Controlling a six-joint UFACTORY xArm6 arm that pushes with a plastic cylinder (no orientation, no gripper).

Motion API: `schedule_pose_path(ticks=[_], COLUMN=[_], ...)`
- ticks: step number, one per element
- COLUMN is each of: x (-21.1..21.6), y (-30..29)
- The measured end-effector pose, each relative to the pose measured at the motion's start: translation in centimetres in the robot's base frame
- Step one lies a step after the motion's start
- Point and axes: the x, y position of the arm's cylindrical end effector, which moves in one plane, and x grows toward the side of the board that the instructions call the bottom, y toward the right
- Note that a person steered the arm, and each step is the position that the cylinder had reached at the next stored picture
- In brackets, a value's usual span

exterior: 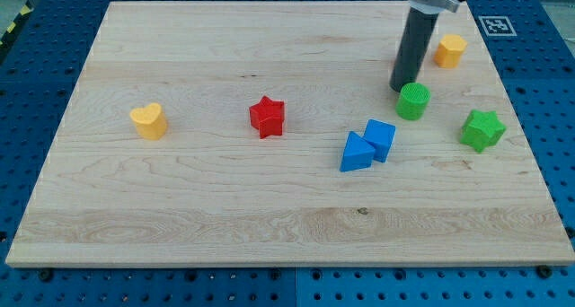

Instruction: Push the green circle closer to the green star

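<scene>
Robotics lab bench. A pale wooden board [180,199] lies on a blue perforated metal table [36,285] with a regular grid of mounting holes. At 1 o'clock, a printed black-and-white fiducial marker [492,24] sits at the board's corner. At 11 o'clock, yellow-black hazard tape [13,24] crosses the table edge.
</scene>
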Motion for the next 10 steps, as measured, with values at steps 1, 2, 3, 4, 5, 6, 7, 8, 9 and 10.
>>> schedule_pose_path(ticks=[1, 2, 3, 4, 5, 6, 7, 8, 9, 10], x=[1.7, 2.0, 1.6, 1.3, 0.6, 2.2, 4.9, 5.6, 5.6, 5.1], y=[6.3, 8.4, 5.6, 1.5, -2.4, -3.1, 0.1, 3.3, 0.7, -4.8])
